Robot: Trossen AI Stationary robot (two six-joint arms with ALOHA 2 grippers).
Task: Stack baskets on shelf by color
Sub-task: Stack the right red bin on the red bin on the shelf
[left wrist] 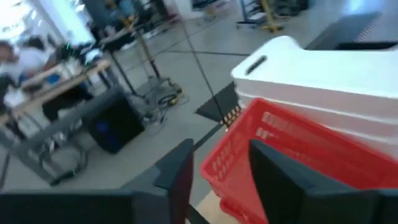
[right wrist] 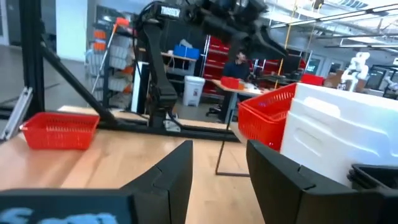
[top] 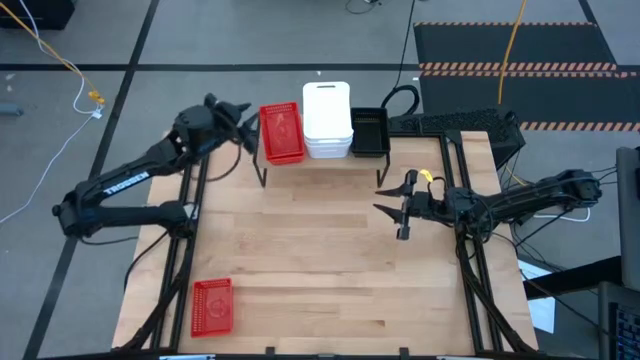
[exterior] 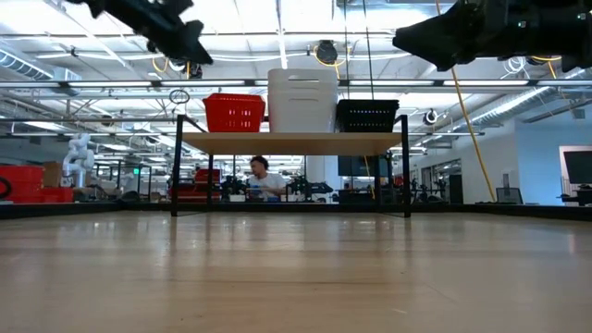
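Note:
The shelf (top: 262, 166) stands at the table's far edge on thin black legs. On its plank (exterior: 291, 141) rest a red basket stack (top: 281, 133), a taller white stack (top: 327, 120) and a black stack (top: 369, 132). One more red basket (top: 212, 306) lies flat on the table near its near left corner, also seen in the right wrist view (right wrist: 59, 129). My left gripper (top: 248, 128) hovers open just left of the red stack, whose corner (left wrist: 233, 165) shows beyond the gap between its fingers (left wrist: 221, 149). My right gripper (top: 382, 200) is open above the table's right middle, pointing left.
Bare wood lies between the shelf and the lone red basket. Black frame rails (top: 470, 270) run along the table's left and right sides. A person (exterior: 259, 176) sits in the room beyond the shelf. Cables and a black mat lie on the floor past the far edge.

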